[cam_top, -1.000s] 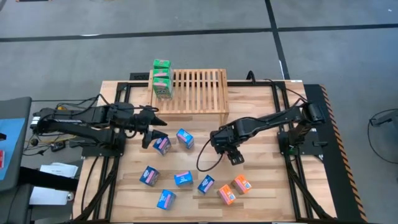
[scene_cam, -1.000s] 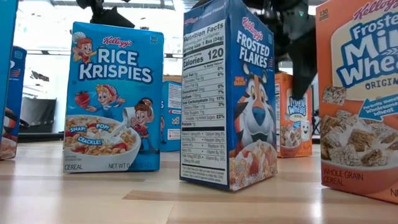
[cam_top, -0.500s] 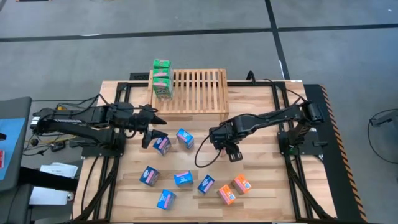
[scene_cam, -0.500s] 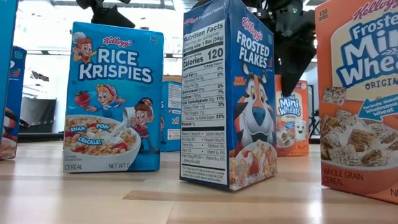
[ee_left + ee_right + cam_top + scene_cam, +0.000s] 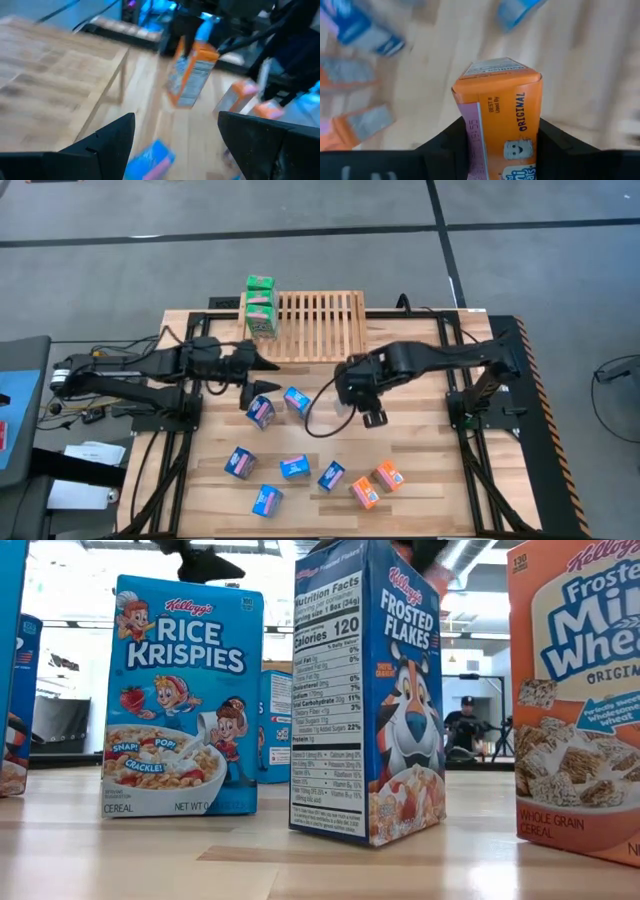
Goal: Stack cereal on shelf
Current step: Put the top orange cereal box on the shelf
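Observation:
The light-wood shelf (image 5: 318, 325) stands at the table's far middle, with green cereal boxes (image 5: 260, 305) stacked at its left end. My right gripper (image 5: 366, 406) is in front of the shelf, shut on an orange cereal box (image 5: 502, 110), which also shows in the left wrist view (image 5: 192, 75). My left gripper (image 5: 268, 375) is open and empty, just left of the shelf's front leg and above two blue boxes (image 5: 260, 412), (image 5: 296, 401) that lie on the table. My right gripper pinches the orange box between its two fingers (image 5: 445, 142), one on each of two opposite sides (image 5: 480, 145). In the left wrist view the fingers come from above onto the box's upper end. The box hangs below them, tilted and clear of the table.
Several blue boxes (image 5: 294, 468) and two orange ones (image 5: 377, 484) stand scattered on the table's near half. In the low view a Rice Krispies box (image 5: 180, 700), a Frosted Flakes box (image 5: 365, 700) and a Mini-Wheats box (image 5: 580, 700) stand upright close by.
My right gripper has gone up and toward the far edge and the shelf with the orange box, which has risen out of the low view. My left gripper has gone a little toward the table's right and far edge, still open.

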